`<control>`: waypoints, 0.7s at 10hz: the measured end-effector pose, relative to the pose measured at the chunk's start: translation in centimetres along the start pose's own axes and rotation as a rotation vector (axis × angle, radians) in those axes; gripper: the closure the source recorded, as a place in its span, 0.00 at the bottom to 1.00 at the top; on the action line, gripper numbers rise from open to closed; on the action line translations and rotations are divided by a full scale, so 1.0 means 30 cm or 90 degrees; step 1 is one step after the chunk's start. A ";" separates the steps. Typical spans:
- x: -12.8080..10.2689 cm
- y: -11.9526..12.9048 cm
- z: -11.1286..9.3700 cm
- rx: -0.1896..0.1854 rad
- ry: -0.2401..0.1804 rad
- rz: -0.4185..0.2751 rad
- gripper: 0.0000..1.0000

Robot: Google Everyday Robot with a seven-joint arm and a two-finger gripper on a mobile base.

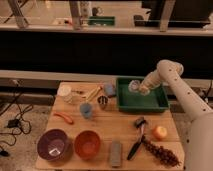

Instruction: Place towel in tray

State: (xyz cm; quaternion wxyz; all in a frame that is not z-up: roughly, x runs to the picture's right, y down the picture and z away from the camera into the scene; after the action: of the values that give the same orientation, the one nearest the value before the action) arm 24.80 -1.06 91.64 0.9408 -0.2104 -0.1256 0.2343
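Note:
A green tray (150,102) stands at the back right of the wooden table. My gripper (136,87) is at the end of the white arm (167,72), which reaches in from the right, low over the tray's back left part. A pale crumpled bundle that looks like the towel (133,86) is right at the gripper's tip, inside the tray's outline. I cannot tell whether it hangs from the gripper or rests on the tray floor.
Left of the tray are a blue-grey pad (109,90), a metal cup (103,101), a blue cup (86,110) and a white container (64,91). In front are a purple bowl (53,145), an orange bowl (87,144), a brush (136,142), an orange fruit (159,132) and grapes (161,153).

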 end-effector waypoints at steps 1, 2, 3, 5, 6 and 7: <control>0.000 0.000 0.000 0.000 0.000 0.000 0.92; 0.000 0.000 0.000 0.000 0.000 0.000 0.91; -0.001 0.000 0.000 0.000 0.000 0.000 0.83; -0.001 0.000 0.000 0.000 0.000 0.000 0.64; -0.001 0.000 0.000 0.000 0.000 0.000 0.52; -0.001 0.000 0.000 0.000 0.000 0.000 0.43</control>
State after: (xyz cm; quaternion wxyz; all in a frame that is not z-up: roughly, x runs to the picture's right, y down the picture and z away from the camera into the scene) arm 24.77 -1.06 91.65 0.9408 -0.2104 -0.1257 0.2342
